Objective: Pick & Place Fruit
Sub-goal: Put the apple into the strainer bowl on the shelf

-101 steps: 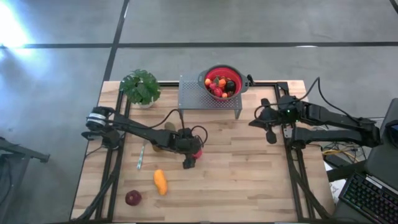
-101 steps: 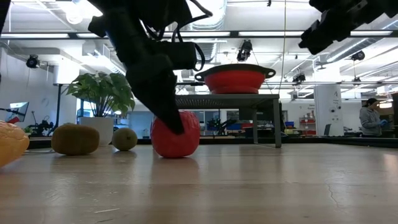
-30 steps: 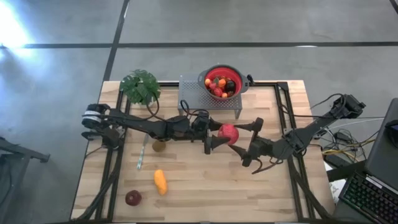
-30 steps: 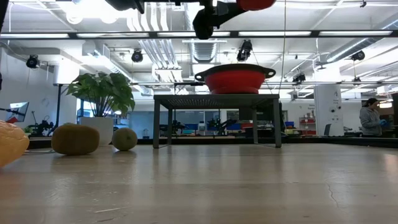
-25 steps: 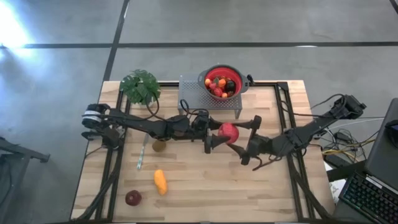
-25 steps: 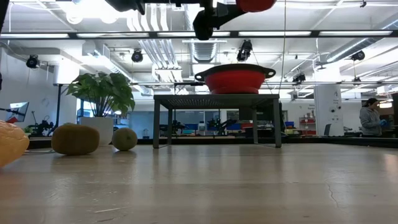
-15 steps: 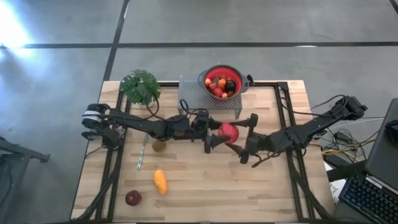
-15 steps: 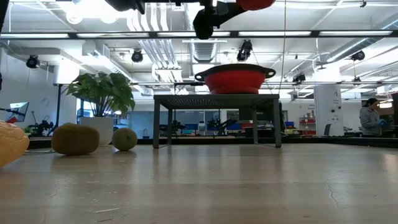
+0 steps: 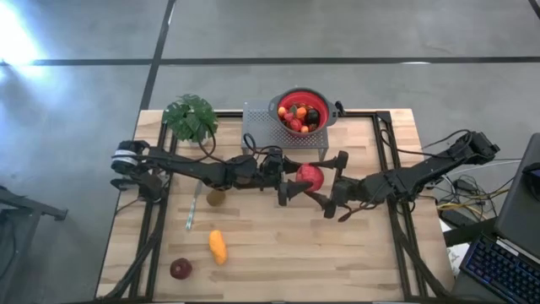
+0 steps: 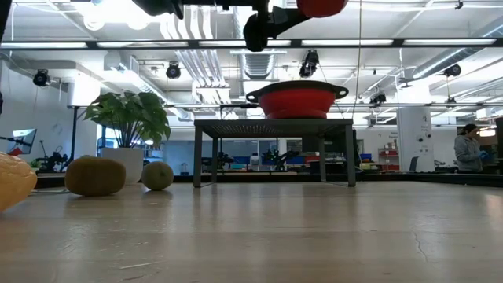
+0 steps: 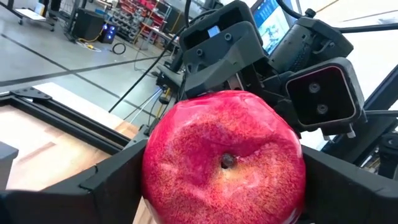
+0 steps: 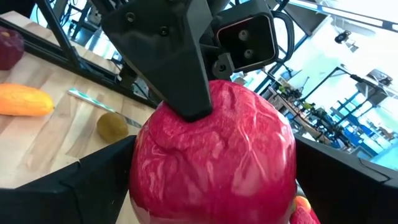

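At the front of the table (image 9: 354,253) a dark plum (image 9: 180,268) and a long orange piece (image 9: 218,247) lay on the wood, with a brown kiwi (image 9: 216,198) a little further in; none of them had been collected.

Above the middle of the table, well clear of the wood, the red apple (image 9: 310,176) hung between the two arms. The left gripper (image 9: 295,181) was pinching it, a finger (image 11: 106,180) pressed against each side. The right gripper (image 9: 327,184) faced it from the other side with its fingers (image 12: 68,186) spread wide around the same apple. Whether they touched the skin could not be told.

At the back, the red bowl (image 9: 279,103) stood on a metal rack (image 9: 261,127) and already held several small fruits, beside a potted plant (image 9: 191,116).

The step in hand looked like a handover of the apple from left to right. The next move would call for the right fingers to close firmly on the apple before the left let go, since a round, smooth fruit could slip and drop. The right arm would then have to carry it to the bowl.
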`<state>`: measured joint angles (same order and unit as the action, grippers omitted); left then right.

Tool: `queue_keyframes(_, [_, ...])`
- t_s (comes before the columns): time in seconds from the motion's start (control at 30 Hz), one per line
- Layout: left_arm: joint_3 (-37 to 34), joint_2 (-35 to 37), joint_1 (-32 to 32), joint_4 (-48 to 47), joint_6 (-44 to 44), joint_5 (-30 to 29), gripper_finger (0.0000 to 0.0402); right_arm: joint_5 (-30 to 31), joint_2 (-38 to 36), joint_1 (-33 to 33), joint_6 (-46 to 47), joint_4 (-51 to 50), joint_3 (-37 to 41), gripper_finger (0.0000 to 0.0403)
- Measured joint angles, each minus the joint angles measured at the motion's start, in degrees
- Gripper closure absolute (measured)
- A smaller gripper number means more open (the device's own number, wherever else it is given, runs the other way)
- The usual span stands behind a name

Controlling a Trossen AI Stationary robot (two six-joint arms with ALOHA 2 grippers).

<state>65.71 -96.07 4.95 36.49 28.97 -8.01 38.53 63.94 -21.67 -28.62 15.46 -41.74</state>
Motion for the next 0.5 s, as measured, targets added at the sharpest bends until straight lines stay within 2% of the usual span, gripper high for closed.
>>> queue_keyframes(0.2, [0.0, 0.0, 0.0, 0.0, 0.3, 0.0, 0.0032, 0.0, 0.0, 0.0, 0.2, 0.0, 0.0, 0.0016])
queue_keyframes(0.5, [0.0, 0.0, 0.0, 0.1, 0.0, 0.0, 0.0030, 0.0, 0.0, 0.0, 0.1, -0.1, 0.0, 0.0059])
